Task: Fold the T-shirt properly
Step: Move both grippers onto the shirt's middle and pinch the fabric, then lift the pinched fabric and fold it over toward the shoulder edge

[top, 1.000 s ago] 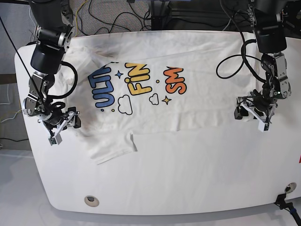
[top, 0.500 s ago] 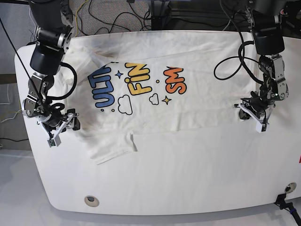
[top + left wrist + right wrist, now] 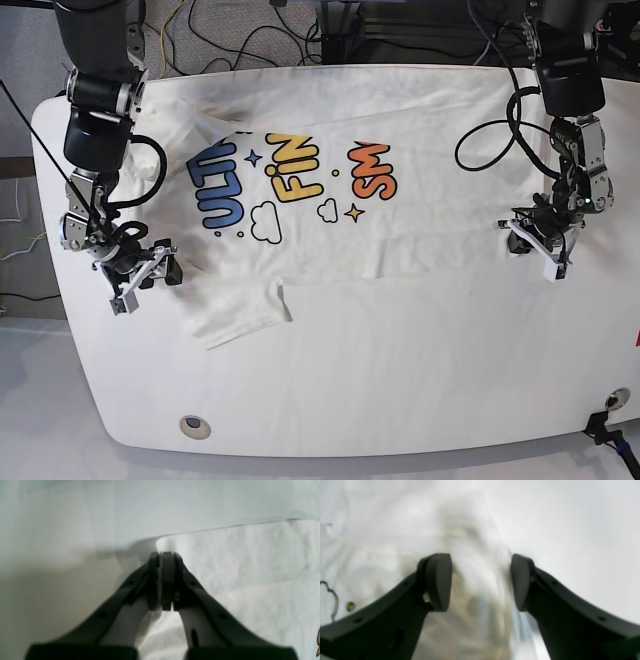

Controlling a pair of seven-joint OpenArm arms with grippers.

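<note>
White table (image 3: 400, 380) fills the floor; across its far half the T-shirt (image 3: 430, 190) lies print-up, long axis running side to side. Left gripper (image 3: 535, 247) is pinched tight on its shoulder edge; right gripper (image 3: 145, 277) stands spread over the hem.

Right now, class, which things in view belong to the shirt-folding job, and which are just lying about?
Part of the job:
- T-shirt
- left gripper, jaws shut at the shirt's edge
- right gripper, jaws open over the cloth

Just lying about:
- table
- cables behind it
- round fitting near the front edge
</note>
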